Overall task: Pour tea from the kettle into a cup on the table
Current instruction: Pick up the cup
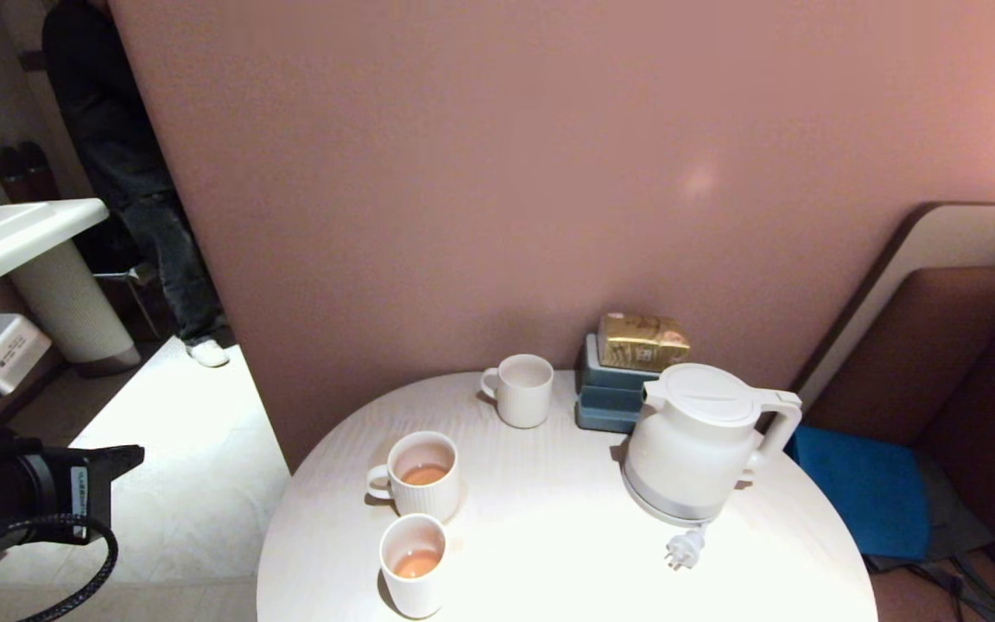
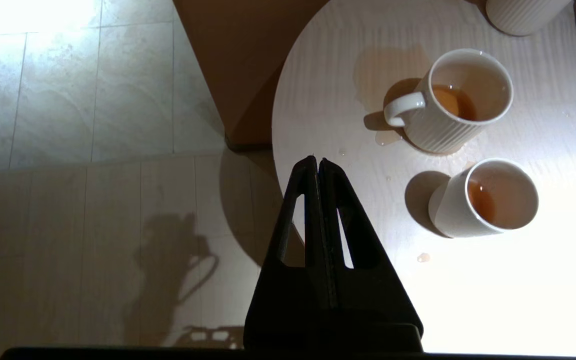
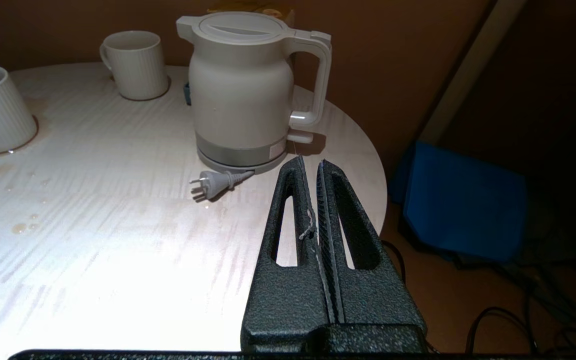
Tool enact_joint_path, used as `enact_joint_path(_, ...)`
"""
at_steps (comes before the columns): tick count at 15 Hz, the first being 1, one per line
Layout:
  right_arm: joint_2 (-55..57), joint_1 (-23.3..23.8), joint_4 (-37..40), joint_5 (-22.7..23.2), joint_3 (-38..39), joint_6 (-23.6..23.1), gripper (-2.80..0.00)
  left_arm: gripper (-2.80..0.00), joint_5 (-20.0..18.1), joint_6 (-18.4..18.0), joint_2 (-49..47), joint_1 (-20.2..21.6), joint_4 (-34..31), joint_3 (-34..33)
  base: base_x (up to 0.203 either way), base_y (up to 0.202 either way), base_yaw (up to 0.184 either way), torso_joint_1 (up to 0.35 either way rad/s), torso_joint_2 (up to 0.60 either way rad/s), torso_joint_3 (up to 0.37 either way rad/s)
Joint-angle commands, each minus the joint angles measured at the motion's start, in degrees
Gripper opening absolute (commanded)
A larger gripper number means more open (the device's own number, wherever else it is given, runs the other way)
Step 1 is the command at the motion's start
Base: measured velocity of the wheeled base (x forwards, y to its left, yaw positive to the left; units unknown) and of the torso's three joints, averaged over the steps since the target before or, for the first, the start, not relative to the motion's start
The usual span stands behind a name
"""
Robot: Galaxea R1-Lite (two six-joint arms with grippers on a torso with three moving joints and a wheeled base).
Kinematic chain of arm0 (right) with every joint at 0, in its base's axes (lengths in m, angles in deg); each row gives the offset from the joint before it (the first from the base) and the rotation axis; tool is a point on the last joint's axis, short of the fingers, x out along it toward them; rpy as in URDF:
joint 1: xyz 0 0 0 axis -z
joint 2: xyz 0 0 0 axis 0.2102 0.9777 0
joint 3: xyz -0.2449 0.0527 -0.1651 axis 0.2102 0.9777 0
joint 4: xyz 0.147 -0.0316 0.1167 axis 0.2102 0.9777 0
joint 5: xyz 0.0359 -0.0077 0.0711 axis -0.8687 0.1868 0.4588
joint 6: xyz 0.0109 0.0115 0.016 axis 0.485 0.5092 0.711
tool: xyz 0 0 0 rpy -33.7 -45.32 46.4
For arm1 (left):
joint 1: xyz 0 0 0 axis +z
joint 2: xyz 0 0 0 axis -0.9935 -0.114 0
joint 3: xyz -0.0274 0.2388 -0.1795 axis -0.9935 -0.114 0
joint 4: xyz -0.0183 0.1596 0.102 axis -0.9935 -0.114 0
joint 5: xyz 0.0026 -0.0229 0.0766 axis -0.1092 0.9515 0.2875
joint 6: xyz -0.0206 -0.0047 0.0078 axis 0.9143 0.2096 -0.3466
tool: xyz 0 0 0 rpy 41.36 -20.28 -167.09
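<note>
looks like the pour is over or not begun: large white plastic kettle [image 1: 694,441] upright on the round white wood-grain table [image 1: 549,553], untouched, plug loose beside it. small plain white handleless cup [image 1: 413,566] near the front edge, amber tea [image 1: 417,563] already inside. left gripper [image 2: 317,161] pinched shut, empty, beside the table edge. right gripper [image 3: 310,165] closed, empty, just short of the kettle handle. next, if pouring: open, hook that handle. kettle contents hidden under the lid.

Pink wall [image 1: 497,173], pale tiled floor [image 1: 195,484], blue cushion [image 1: 865,488].
</note>
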Motion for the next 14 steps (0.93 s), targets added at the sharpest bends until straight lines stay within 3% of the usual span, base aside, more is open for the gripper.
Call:
enact_joint_path(1,0.0,-0.1,0.0,0.0,0.0,0.0,-2.8,-2.8,0.0,0.1,0.8,0.0,0.0,-0.5,0.0,0.0,0.0,0.0,0.0,0.0)
enact_joint_path(7,0.1,0.0,0.0,-0.1,0.0,0.0,-2.8,-2.8,0.0,0.1,0.8,0.0,0.0,-0.3,0.0,0.0,0.0,0.0,0.0,0.0)
enact_joint_path(8,0.0,0.0,0.0,-0.1,0.0,0.0,0.0,-2.8,0.0,0.2,0.8,0.0,0.0,-0.4,0.0,0.0,0.0,-0.097,0.22,0.106)
enact_joint_path(14,0.1,0.0,0.0,0.0,0.0,-0.1,0.0,-2.8,0.0,0.2,1.4,0.0,0.0,-0.5,0.0,0.0,0.0,-0.215,0.43,0.216)
